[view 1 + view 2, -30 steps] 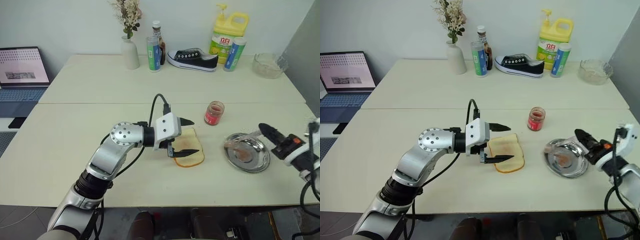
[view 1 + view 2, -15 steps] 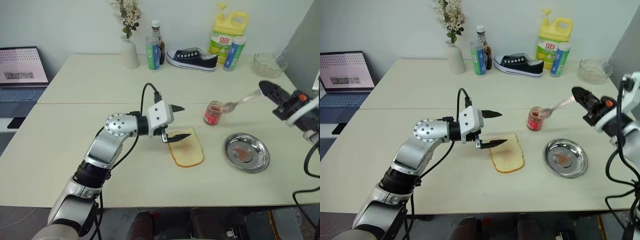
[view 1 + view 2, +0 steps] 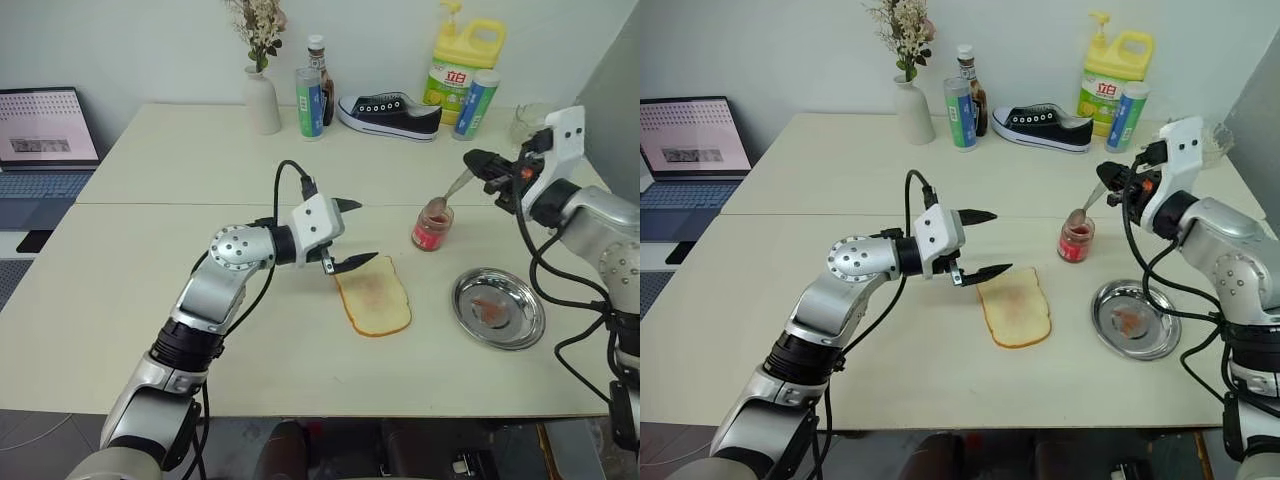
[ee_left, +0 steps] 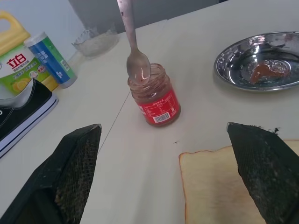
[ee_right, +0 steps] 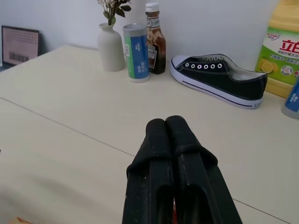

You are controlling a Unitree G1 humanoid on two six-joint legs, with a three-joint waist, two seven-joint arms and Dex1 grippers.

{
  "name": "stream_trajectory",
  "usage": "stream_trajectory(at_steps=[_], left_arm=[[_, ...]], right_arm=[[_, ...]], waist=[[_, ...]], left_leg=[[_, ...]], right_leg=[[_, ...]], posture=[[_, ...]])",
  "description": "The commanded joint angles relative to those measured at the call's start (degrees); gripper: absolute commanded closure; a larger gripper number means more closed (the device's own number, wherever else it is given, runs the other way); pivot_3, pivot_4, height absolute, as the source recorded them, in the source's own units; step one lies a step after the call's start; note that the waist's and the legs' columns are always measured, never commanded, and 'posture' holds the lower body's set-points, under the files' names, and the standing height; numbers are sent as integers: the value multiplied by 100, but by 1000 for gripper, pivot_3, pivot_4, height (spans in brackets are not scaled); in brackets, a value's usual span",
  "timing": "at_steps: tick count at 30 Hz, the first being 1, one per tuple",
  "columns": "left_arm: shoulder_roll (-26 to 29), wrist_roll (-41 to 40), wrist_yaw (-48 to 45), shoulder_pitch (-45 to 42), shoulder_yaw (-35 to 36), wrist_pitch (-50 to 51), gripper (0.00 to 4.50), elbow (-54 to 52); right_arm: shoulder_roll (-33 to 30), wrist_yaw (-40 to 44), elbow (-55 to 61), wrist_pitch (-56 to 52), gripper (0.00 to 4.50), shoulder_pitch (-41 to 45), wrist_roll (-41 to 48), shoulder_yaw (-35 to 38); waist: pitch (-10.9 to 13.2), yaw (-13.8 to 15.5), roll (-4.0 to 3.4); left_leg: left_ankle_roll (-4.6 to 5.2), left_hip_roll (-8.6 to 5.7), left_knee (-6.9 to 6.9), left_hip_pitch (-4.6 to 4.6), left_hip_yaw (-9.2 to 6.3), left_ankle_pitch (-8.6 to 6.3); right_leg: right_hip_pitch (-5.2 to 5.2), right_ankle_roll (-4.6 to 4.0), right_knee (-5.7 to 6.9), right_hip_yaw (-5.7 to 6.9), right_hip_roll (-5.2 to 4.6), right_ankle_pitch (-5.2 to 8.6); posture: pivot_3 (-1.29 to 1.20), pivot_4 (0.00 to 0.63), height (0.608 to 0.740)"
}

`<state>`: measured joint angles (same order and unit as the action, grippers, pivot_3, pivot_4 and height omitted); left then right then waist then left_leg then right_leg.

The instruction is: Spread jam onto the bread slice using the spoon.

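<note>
The bread slice [image 3: 375,297], pale with a faint pink smear and a brown crust, lies flat on the table. Just behind and left of it my left gripper [image 3: 366,231] hangs open, one finger over the slice's far corner, holding nothing. The jam shows red in a small glass jar [image 3: 432,224] right of the bread. My right gripper [image 3: 478,160] is shut on the handle of the spoon [image 3: 455,188], which slants down with its bowl at the jar's mouth [image 4: 138,65]. In the right wrist view the fingers [image 5: 159,140] press together.
A round steel dish [image 3: 460,310] with a reddish smear sits right of the bread. Along the table's far edge stand a vase [image 3: 262,100], bottles [image 3: 308,92], a black shoe [image 3: 390,112], a yellow jug [image 3: 452,65] and a glass bowl [image 3: 525,120]. A laptop [image 3: 45,130] is far left.
My right gripper has carried the spoon up from the steel dish and leftward to the jar's mouth. My left gripper has drawn back off the bread.
</note>
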<state>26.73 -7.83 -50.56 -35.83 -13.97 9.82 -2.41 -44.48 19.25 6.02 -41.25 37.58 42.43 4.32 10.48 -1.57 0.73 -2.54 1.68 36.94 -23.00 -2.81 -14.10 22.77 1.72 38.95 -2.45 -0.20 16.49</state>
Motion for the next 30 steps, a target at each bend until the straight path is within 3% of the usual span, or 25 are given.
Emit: stream_trajectory(at_steps=[1,16,30], left_arm=[[41,-13,86,35,186,25,0,-298],[96,6,134,51,212,125,0,-424],[136,8,176,120,230,264,0,-617]], right_arm=[[34,259,-62,250,4465,225,-403,80],[521,897,-453,469,4465,198,-1638,-335],[880,1314,-818,469,4465,201,-2182,-475]], waist=[[0,-1,0],[0,-3,0],[0,-5,0]], left_leg=[[0,0,0,0,0,0],[0,0,1,2,-1,0],[-1,0,2,3,-1,0]], right_leg=[[0,0,1,0,0,0],[1,-1,5,1,0,-1],[0,-1,7,1,-1,-1]], posture=[[0,150,740],[0,150,740],[0,150,740]])
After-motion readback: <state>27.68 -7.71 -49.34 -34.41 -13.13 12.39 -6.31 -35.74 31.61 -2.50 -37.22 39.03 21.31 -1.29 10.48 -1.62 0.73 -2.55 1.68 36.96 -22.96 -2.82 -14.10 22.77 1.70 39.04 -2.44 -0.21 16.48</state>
